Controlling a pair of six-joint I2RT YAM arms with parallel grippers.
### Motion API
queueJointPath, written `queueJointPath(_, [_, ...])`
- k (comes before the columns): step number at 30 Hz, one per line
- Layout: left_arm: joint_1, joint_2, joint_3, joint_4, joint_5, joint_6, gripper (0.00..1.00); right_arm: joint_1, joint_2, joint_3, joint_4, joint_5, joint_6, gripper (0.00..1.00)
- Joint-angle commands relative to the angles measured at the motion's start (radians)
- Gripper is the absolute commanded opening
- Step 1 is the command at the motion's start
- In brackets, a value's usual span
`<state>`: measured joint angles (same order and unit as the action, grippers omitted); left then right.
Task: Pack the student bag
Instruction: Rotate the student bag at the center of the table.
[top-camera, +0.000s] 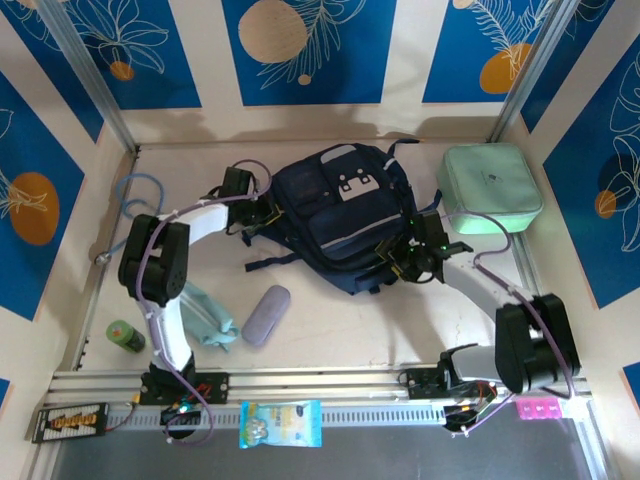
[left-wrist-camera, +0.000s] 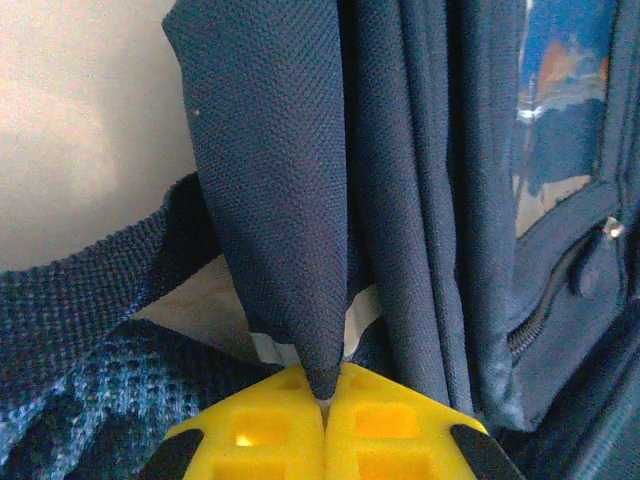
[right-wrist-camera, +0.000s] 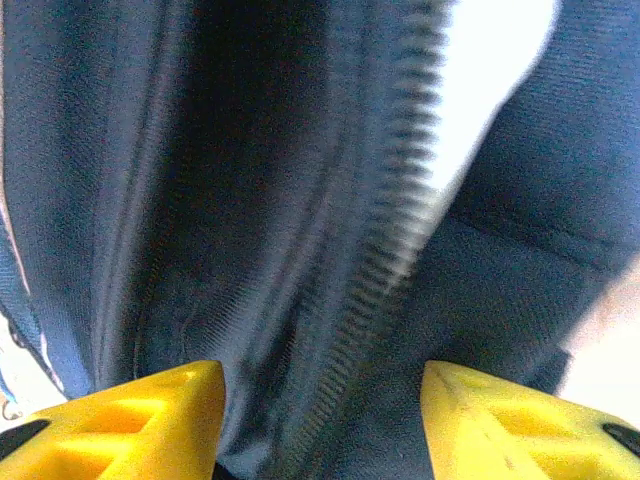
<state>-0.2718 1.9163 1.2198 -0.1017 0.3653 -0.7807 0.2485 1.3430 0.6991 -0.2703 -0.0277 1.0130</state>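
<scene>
The student bag (top-camera: 335, 215), a dark navy backpack with a light grey patch, lies in the middle of the table. My left gripper (top-camera: 262, 212) is at its left edge. In the left wrist view the yellow fingers of that gripper (left-wrist-camera: 325, 388) are shut on a pinched fold of the bag's navy fabric (left-wrist-camera: 290, 180). My right gripper (top-camera: 402, 250) is at the bag's lower right side. In the right wrist view the right gripper (right-wrist-camera: 320, 395) stands open, its fingertips (right-wrist-camera: 170, 405) wide apart, with the bag's zipper (right-wrist-camera: 385, 250) and fabric between them.
A mint green zip case (top-camera: 490, 188) sits at the back right, a little apart from the bag's side. A lilac oval case (top-camera: 266, 314), a teal cloth (top-camera: 210, 315) and a green bottle (top-camera: 125, 336) lie at front left. A snack packet (top-camera: 280, 423) rests on the front rail.
</scene>
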Motion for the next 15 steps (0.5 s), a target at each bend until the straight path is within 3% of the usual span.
queueJointPath(1, [0.027,-0.140,-0.068,0.016,-0.005,-0.006,0.00,-0.009,0.088,0.091,0.161,-0.055,-0.095,0.52])
queueJointPath(8, [0.032,-0.338,-0.207,-0.029,-0.021,-0.026,0.00,-0.020,0.330,0.288,0.263,-0.097,-0.200,0.49])
queueJointPath(12, [0.020,-0.409,-0.251,-0.014,0.005,-0.068,0.00,-0.036,0.454,0.418,0.244,-0.127,-0.251,0.47])
queueJointPath(15, [0.000,-0.412,-0.218,-0.045,0.048,-0.080,0.00,-0.047,0.459,0.465,0.170,-0.077,-0.284,0.48])
